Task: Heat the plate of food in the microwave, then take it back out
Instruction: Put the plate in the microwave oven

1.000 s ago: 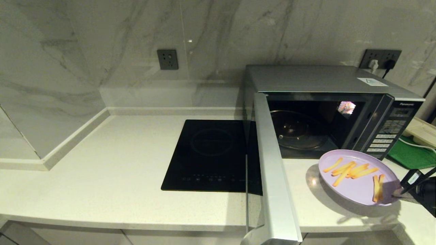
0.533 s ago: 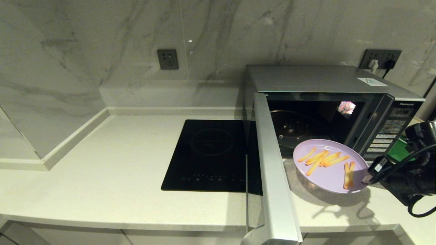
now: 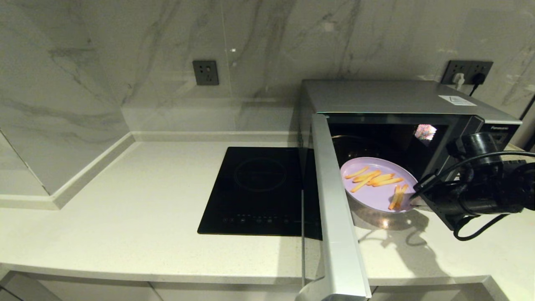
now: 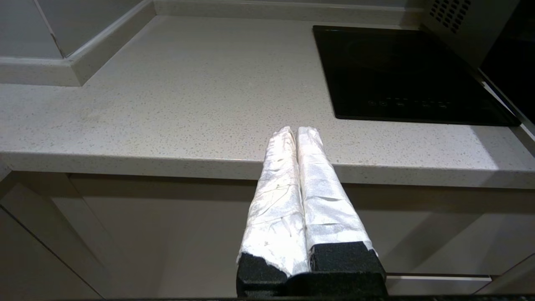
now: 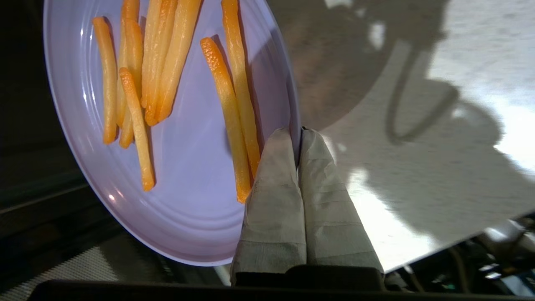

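The lilac plate of food (image 3: pixel 376 186) with several orange fries hangs half inside the mouth of the silver microwave (image 3: pixel 397 100), above the sill. The microwave's door (image 3: pixel 334 209) stands wide open toward me. My right gripper (image 3: pixel 414 200) is shut on the plate's near right rim; the right wrist view shows the plate (image 5: pixel 179 200) and the gripper (image 5: pixel 297 134) with the rim pinched between its taped fingers. My left gripper (image 4: pixel 296 133) is shut on nothing, parked high in front of the counter's edge, out of the head view.
A flat black induction hob (image 3: pixel 257 190) lies left of the open door. The white counter (image 3: pixel 138 209) runs to a wall step at far left. The microwave's keypad (image 3: pixel 497 125) is partly behind my right arm.
My right gripper has carried the plate left and toward the back, from over the counter in front of the keypad into the microwave's opening. The left arm has not moved.
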